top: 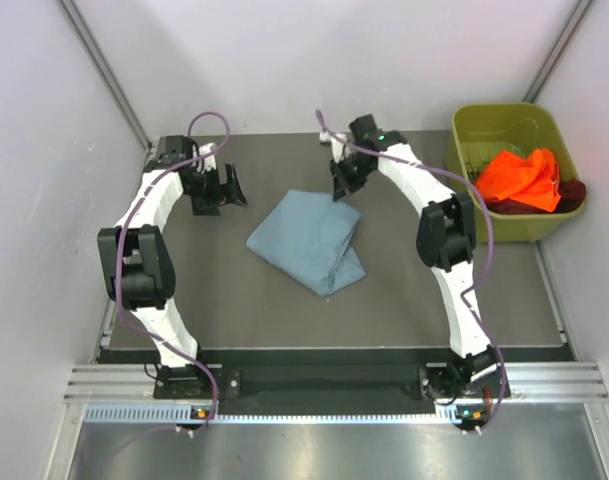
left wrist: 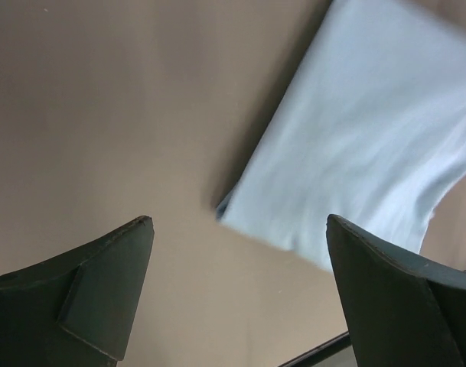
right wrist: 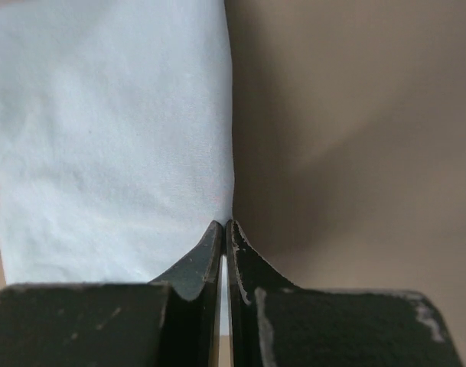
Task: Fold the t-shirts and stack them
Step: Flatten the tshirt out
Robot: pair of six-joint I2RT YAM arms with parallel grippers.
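The blue-grey t-shirt [top: 309,240] lies folded in a rough rectangle in the middle of the table. My right gripper [top: 341,186] is shut on its far right corner; in the right wrist view the jaws [right wrist: 225,226] pinch the shirt's edge [right wrist: 110,138]. My left gripper [top: 230,190] is open and empty, left of the shirt and apart from it; in the left wrist view [left wrist: 239,223] the shirt's corner [left wrist: 355,138] lies ahead of the fingers. The orange t-shirt [top: 519,175] lies crumpled in the bin on top of the dark maroon t-shirt [top: 572,192].
The olive-green plastic bin [top: 504,120] stands at the back right corner, on the dark mat. Grey walls close in the table on the left, back and right. The mat's near edge [top: 324,350] runs in front of the arm bases.
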